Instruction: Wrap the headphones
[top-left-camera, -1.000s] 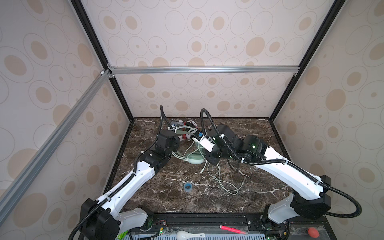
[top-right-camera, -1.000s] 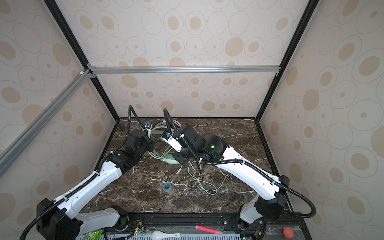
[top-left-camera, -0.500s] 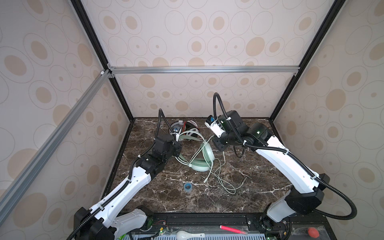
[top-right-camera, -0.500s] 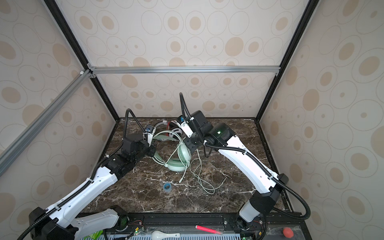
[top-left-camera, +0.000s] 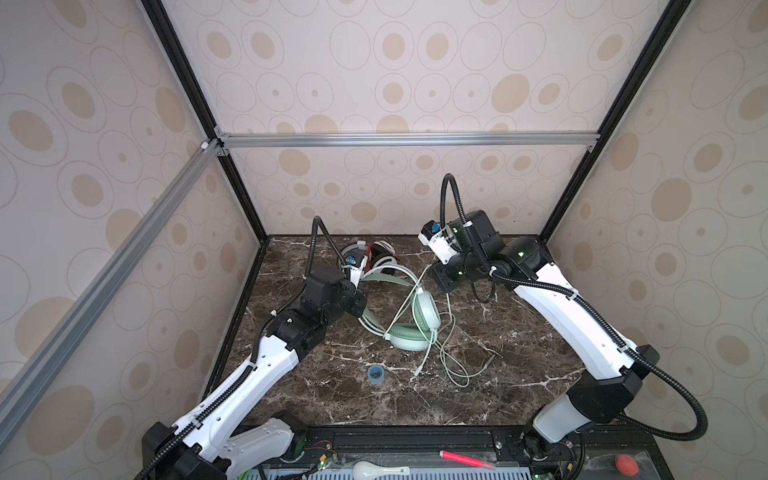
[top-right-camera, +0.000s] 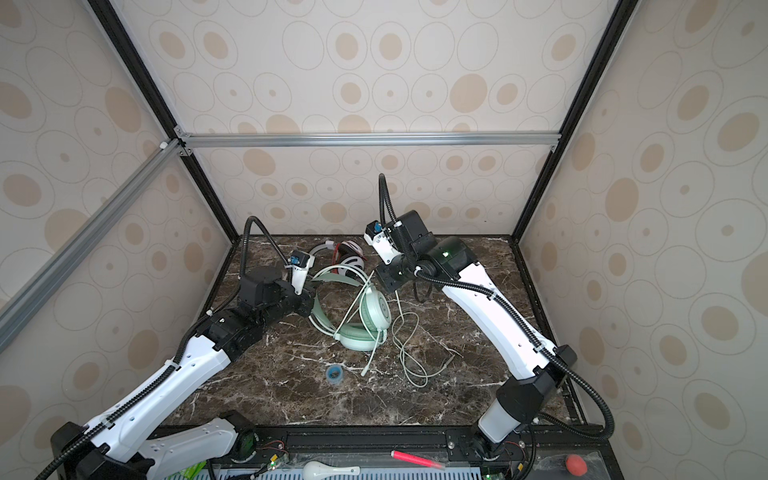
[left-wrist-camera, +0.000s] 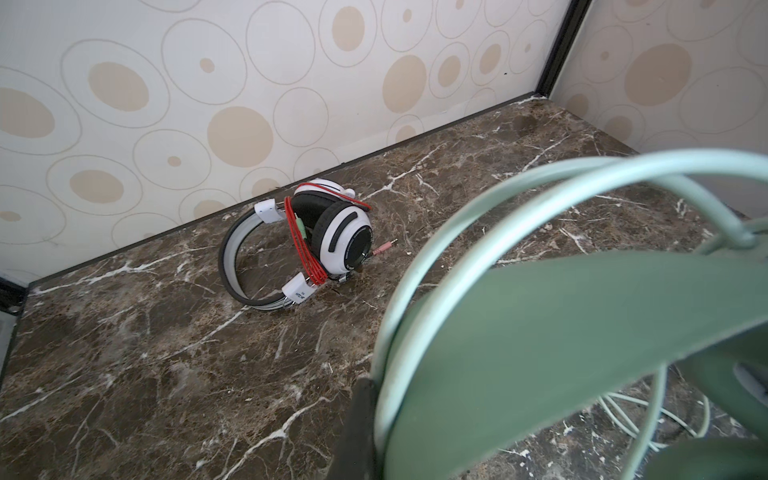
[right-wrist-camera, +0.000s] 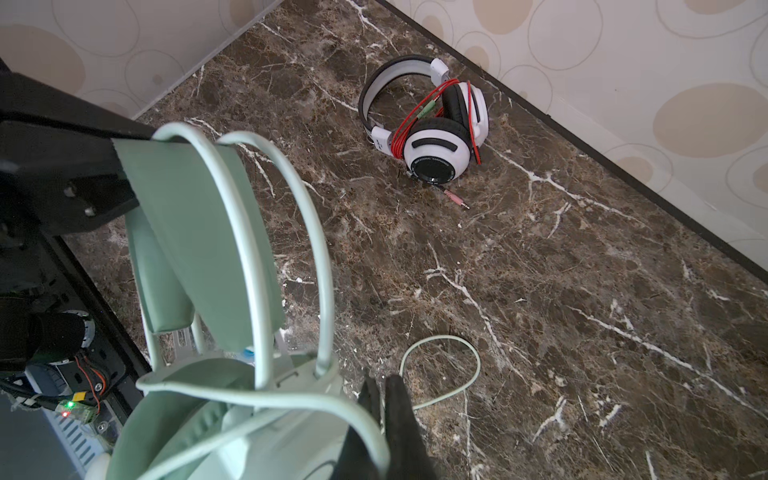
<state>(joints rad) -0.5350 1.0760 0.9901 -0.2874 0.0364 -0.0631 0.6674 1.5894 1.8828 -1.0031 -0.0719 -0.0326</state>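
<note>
While both claws are gripping the mint pair: noting only the geometry the coming wrap is turning on.
Left gripper: jaws are pinching narrow on the crown of the headband, anchoring the mint-green headphones.
Right gripper: fingers are closing tight on the pale cord, with nothing else between them.
Mint pair, position: hanging from the left claw above the middle of the marble tabletop, with the ear cups sitting toward the middle. The crown is sitting clear of the marble.
Long axis: running from the left claw across to the ear cups, so the U of the band is opening toward the right arm's side.
Cord line: running straight from the right claw, at the far right of the pair, down across the headband toward the ear cups.
Slack: lying in loose loops on the marble, on the near right of the ear cups.
Nearer arm: the right arm is sitting nearer the slack, and the left is serving as anchor.
Judgement: the next turn is probably asking the right claw to carry the cord round the band, crossing that axis.
White-and-black headphones: lying at the back, well apart, with the red cord looping round them, apparently already wrapped.
</note>
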